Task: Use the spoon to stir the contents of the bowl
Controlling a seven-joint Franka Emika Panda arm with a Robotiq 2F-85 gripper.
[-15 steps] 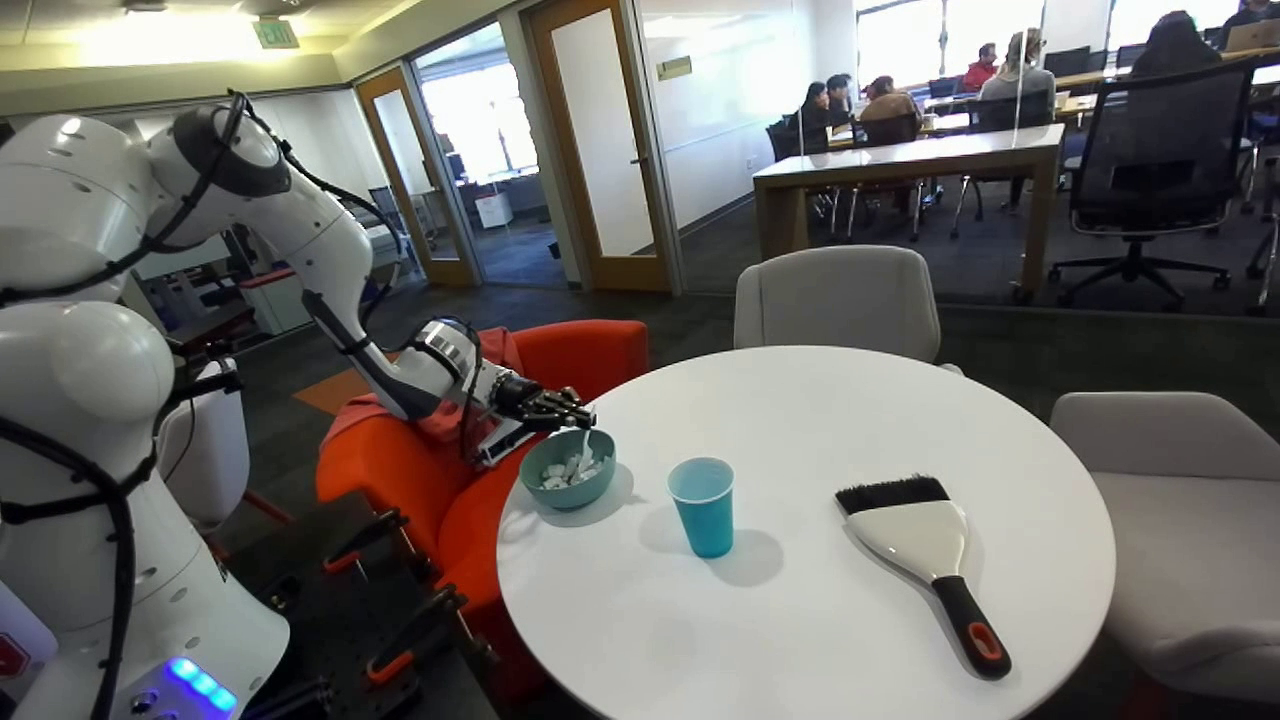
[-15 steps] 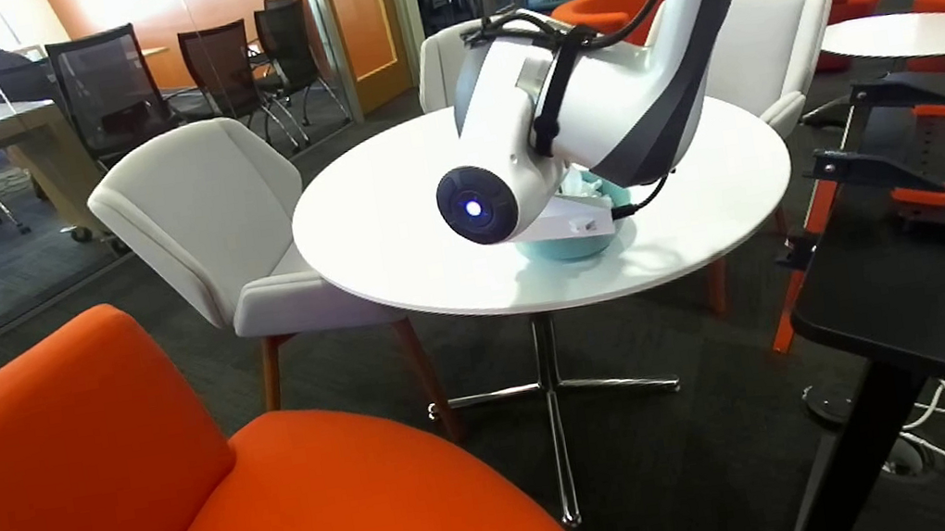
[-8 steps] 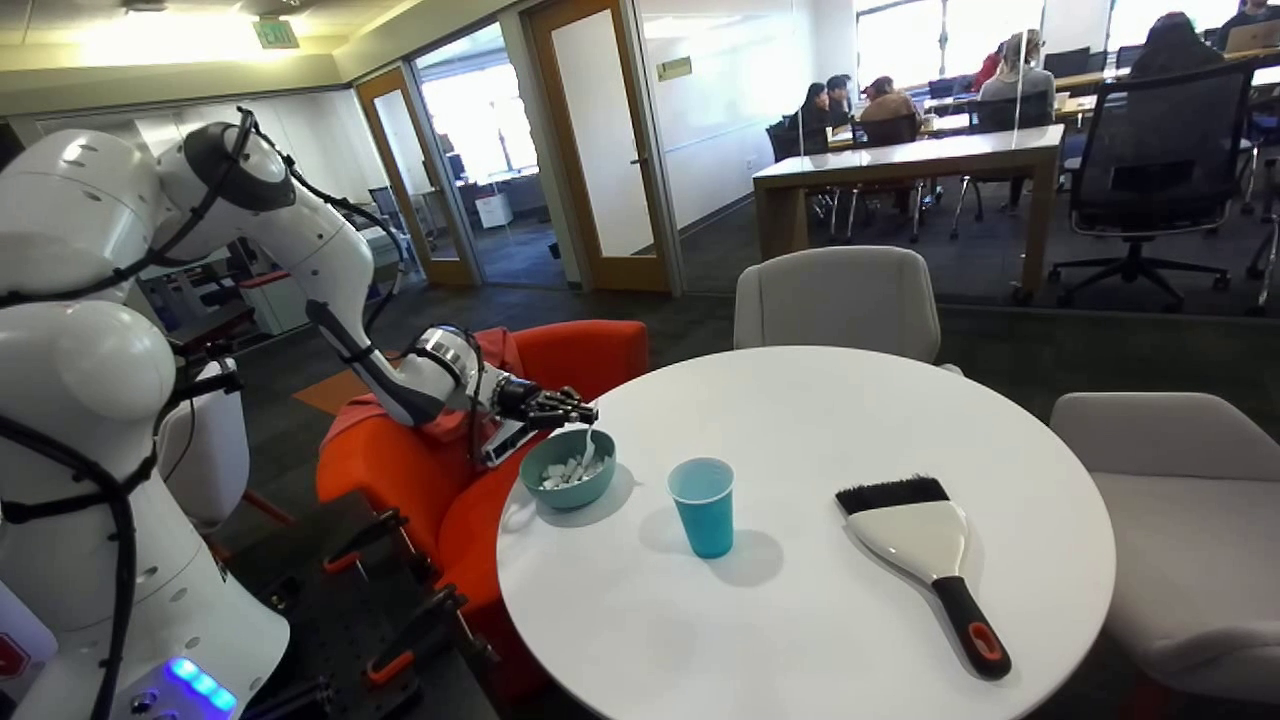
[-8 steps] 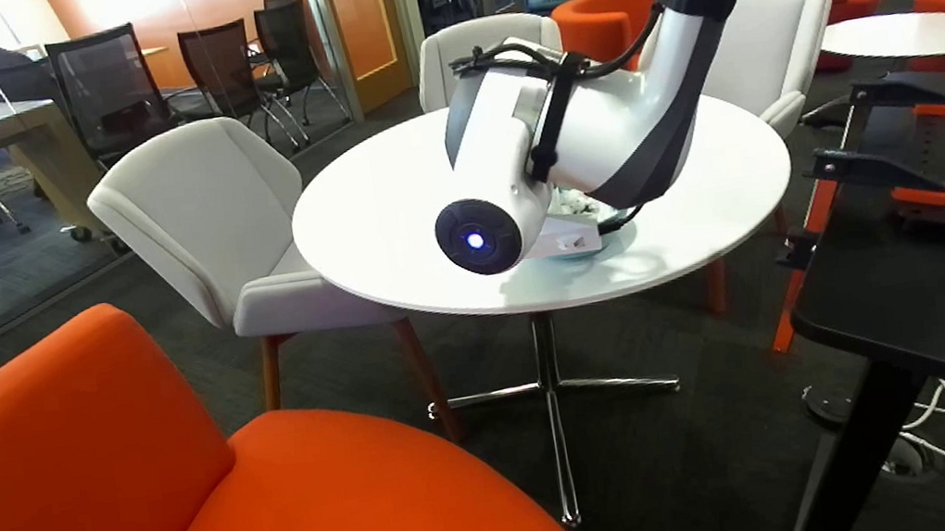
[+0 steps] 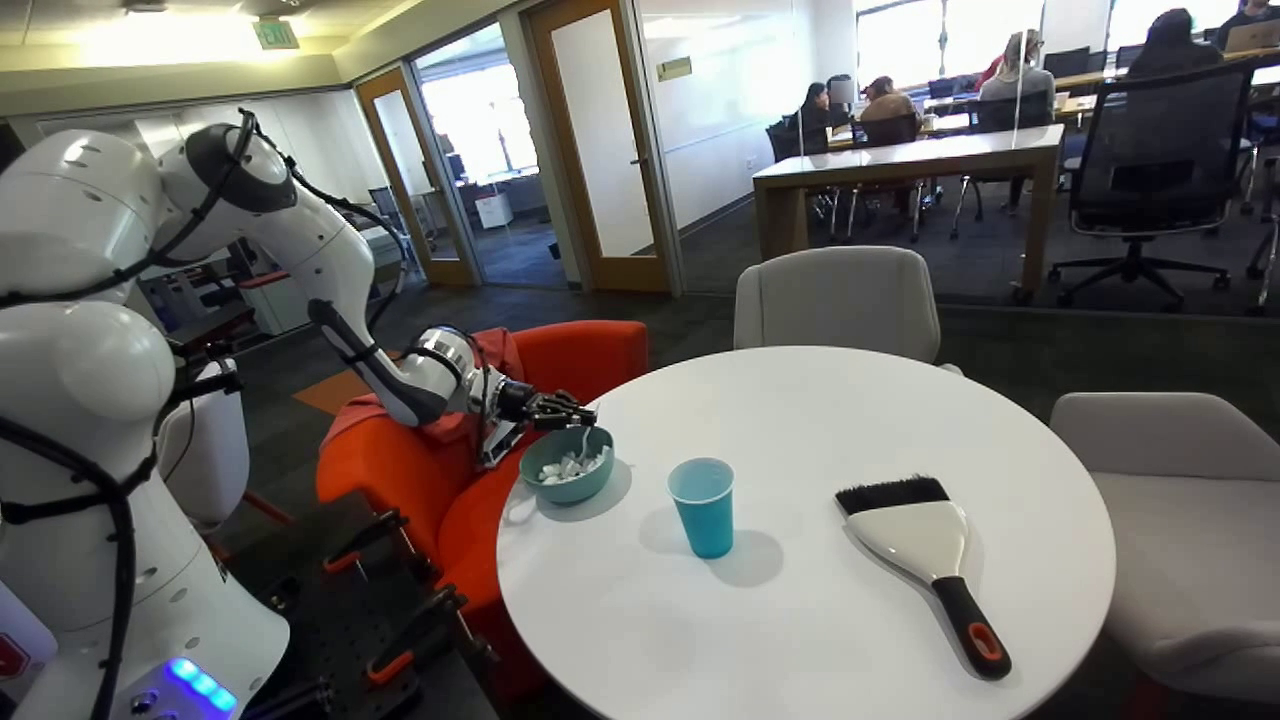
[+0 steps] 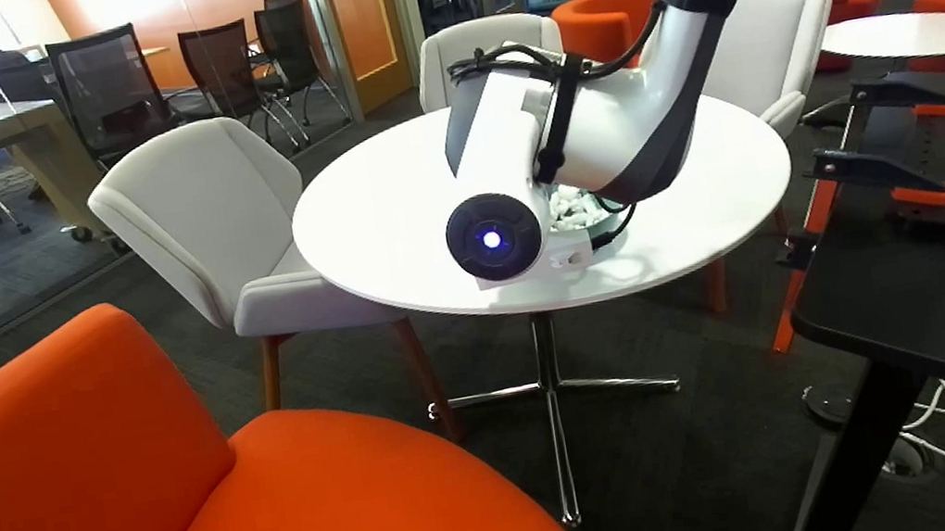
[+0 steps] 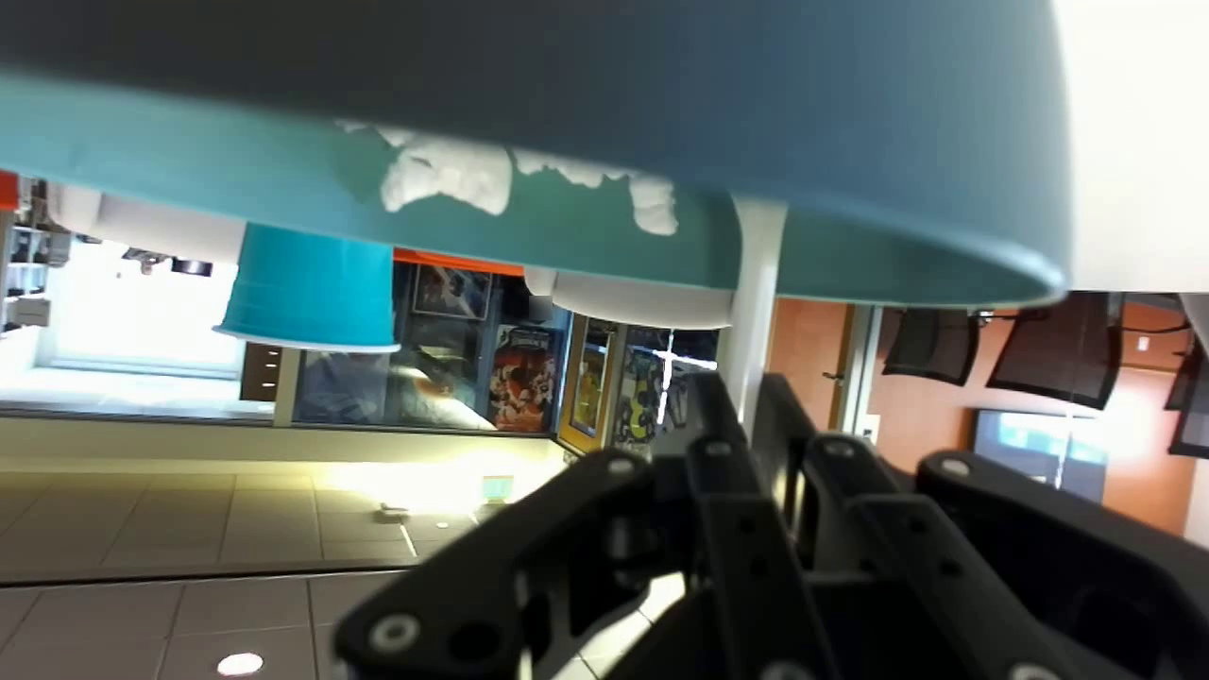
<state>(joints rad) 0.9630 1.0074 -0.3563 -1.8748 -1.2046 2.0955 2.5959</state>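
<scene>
The teal bowl (image 5: 566, 492) sits near the edge of the round white table, with whitish chunky contents (image 5: 566, 468) inside. My gripper (image 5: 588, 417) is above its far rim, shut on the white spoon (image 5: 587, 440), which slants down among the pieces. In the wrist view, which is upside down, the spoon handle (image 7: 754, 293) is pinched between the fingertips of the gripper (image 7: 741, 385) and runs into the bowl (image 7: 604, 227); the near wall hides its lower end. My arm covers much of the bowl in an exterior view, where white contents (image 6: 574, 208) still show.
A bright blue cup (image 5: 706, 508) stands upright on the table (image 5: 790, 640) beside the bowl. Farther off lies a white dustpan brush with a black handle (image 5: 965, 620). An orange chair (image 5: 400, 470) and pale chairs (image 5: 840, 300) surround the table.
My wrist has come down a little and turned beside the bowl. The spoon has shifted inside the bowl, and the white pieces lie differently. The bowl has moved slightly.
</scene>
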